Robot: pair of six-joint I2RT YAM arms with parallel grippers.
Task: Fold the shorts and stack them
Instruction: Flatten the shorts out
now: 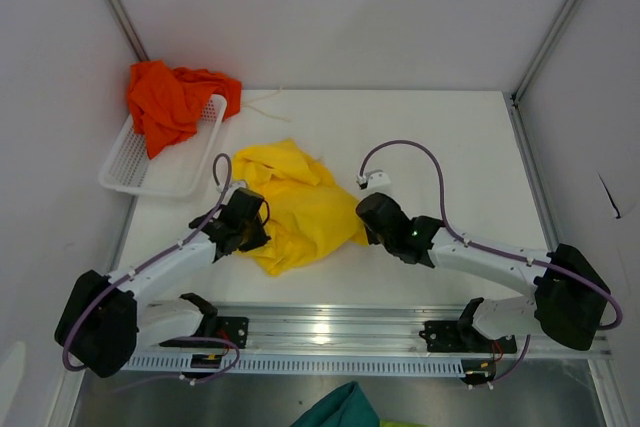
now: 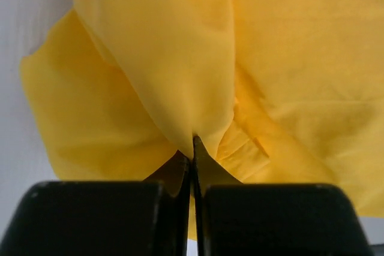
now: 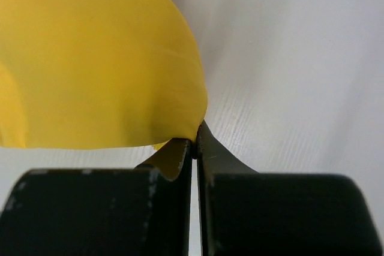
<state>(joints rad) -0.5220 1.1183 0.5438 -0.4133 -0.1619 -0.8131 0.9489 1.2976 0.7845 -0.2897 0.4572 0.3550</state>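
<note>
The yellow shorts (image 1: 297, 205) lie crumpled at the middle of the table. My left gripper (image 1: 256, 230) is shut on a fold of the yellow shorts (image 2: 174, 58) at their left edge. My right gripper (image 1: 364, 215) is shut on the right edge of the yellow shorts (image 3: 90, 58). The orange-red shorts (image 1: 170, 99) hang bunched over the rim of a white basket (image 1: 140, 165) at the back left. Their drawstring trails onto the table.
The white drawstring (image 1: 262, 99) lies on the table beside the basket. A teal-green cloth (image 1: 338, 409) shows below the front rail (image 1: 330, 332). White walls close in the back and both sides.
</note>
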